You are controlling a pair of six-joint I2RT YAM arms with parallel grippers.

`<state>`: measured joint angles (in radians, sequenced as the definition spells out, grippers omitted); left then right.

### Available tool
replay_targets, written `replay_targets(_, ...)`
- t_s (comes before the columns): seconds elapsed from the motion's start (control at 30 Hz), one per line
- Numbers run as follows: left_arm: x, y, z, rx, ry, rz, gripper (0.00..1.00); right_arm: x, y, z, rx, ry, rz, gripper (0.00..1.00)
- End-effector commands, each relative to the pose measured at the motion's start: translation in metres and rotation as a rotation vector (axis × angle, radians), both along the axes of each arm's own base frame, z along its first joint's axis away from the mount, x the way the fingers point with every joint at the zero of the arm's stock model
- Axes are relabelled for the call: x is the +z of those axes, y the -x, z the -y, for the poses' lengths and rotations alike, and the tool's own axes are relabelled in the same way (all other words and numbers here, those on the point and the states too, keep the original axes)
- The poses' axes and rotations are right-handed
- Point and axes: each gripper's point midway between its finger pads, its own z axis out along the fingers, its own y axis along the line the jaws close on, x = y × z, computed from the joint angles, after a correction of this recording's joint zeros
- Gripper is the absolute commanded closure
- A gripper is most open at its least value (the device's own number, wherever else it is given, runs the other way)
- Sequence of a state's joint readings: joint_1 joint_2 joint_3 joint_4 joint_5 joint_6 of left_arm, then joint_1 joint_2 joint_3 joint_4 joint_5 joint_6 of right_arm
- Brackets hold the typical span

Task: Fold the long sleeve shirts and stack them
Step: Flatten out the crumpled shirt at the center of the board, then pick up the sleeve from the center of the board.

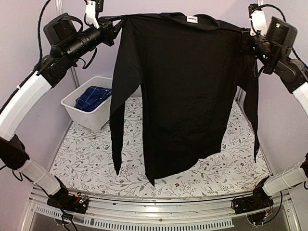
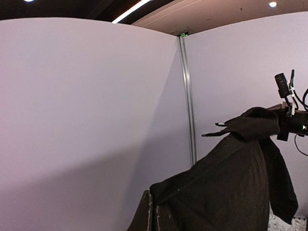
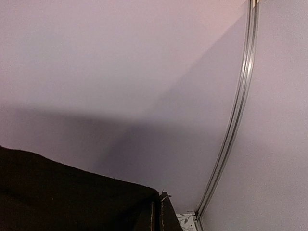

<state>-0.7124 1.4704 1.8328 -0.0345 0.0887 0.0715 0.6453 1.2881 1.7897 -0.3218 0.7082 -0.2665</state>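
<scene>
The left jaws are clamped on one shoulder of the black shirt and the right jaws on the other, so it hangs stretched between them and down below, sleeves and hem dangling over the table. The plaid shirt lies in the tub, well beneath the left jaws.

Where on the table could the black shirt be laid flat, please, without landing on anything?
The table is bare along the near edge below the black shirt, and on the right side. The far-left corner is crowded: the white tub stands there holding the plaid shirt. The table behind the hanging cloth is hidden.
</scene>
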Motion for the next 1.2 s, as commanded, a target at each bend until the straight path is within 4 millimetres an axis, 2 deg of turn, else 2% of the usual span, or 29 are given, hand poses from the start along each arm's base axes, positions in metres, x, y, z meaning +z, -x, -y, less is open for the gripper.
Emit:
replay_targets(0.0,-0.109,-0.114,0.001,-0.116,0.000,-0.420,1.00,-0.111,-0.106,-0.012,0.124,-0.028,-0.306,1.00)
replay_targets(0.03,-0.136,-0.139,0.002,-0.140,0.004,-0.502,1.00,-0.151,-0.135,-0.017,0.132,-0.024,-0.392,1.00)
replay_targets(0.13,-0.233,-0.206,0.011,-0.192,0.002,-0.748,1.00,-0.223,-0.187,-0.011,0.152,-0.091,-0.538,1.00)
replay_targets(0.17,-0.283,-0.231,0.015,-0.179,-0.007,-0.844,1.00,-0.259,-0.207,-0.008,0.132,-0.104,-0.604,1.00)
replay_targets(0.2,-0.331,-0.262,0.015,-0.133,-0.008,-0.933,1.00,-0.302,-0.231,0.004,0.083,-0.104,-0.681,0.99)
replay_targets(0.23,-0.351,-0.273,0.016,-0.105,-0.019,-0.961,1.00,-0.333,-0.243,0.010,0.059,-0.107,-0.737,0.96)
replay_targets(0.27,-0.367,-0.282,0.014,-0.070,-0.028,-0.984,0.94,-0.352,-0.251,0.015,0.044,-0.112,-0.773,0.91)
replay_targets(0.3,-0.381,-0.290,0.012,-0.034,-0.034,-1.005,0.75,-0.360,-0.256,0.020,0.031,-0.127,-0.791,0.82)
replay_targets(0.33,-0.390,-0.295,0.008,-0.004,-0.035,-1.017,0.61,-0.378,-0.261,0.025,0.014,-0.131,-0.832,0.73)
replay_targets(0.37,-0.393,-0.296,0.006,0.014,-0.040,-1.019,0.55,-0.388,-0.261,0.028,-0.007,-0.137,-0.859,0.66)
replay_targets(0.4,-0.394,-0.296,0.004,0.032,-0.044,-1.019,0.45,-0.401,-0.260,0.030,-0.020,-0.135,-0.891,0.53)
replay_targets(0.43,-0.394,-0.294,0.002,0.048,-0.050,-1.019,0.35,-0.409,-0.257,0.028,-0.015,-0.139,-0.917,0.48)
replay_targets(0.47,-0.391,-0.290,0.001,0.059,-0.059,-1.012,0.29,-0.415,-0.251,0.026,-0.011,-0.150,-0.938,0.41)
replay_targets(0.53,-0.388,-0.276,0.001,0.072,-0.081,-0.998,0.23,-0.426,-0.235,0.025,-0.012,-0.169,-0.971,0.31)
replay_targets(0.6,-0.372,-0.255,0.003,0.060,-0.080,-0.981,0.17,-0.422,-0.212,0.015,0.029,-0.210,-0.978,0.26)
replay_targets(0.63,-0.371,-0.243,0.006,0.044,-0.075,-0.985,0.17,-0.430,-0.198,0.009,0.042,-0.219,-1.000,0.24)
replay_targets(0.67,-0.372,-0.228,0.010,0.025,-0.078,-0.994,0.16,-0.424,-0.184,0.002,0.065,-0.230,-0.994,0.23)
replay_targets(0.7,-0.386,-0.212,0.012,0.022,-0.089,-1.027,0.17,-0.430,-0.171,-0.006,0.087,-0.246,-1.007,0.23)
replay_targets(0.83,-0.407,-0.160,0.011,0.027,-0.083,-1.114,0.19,-0.432,-0.129,-0.049,0.228,-0.328,-1.025,0.25)
replay_targets(0.97,-0.438,-0.108,-0.020,0.140,-0.072,-1.216,0.24,-0.441,-0.098,-0.088,0.286,-0.309,-1.052,0.31)
replay_targets(1.07,-0.452,-0.068,-0.043,0.171,-0.042,-1.266,0.28,-0.461,-0.082,-0.101,0.312,-0.310,-1.090,0.34)
replay_targets(1.17,-0.465,-0.034,-0.056,0.180,-0.021,-1.306,0.31,-0.477,-0.079,-0.101,0.307,-0.325,-1.111,0.37)
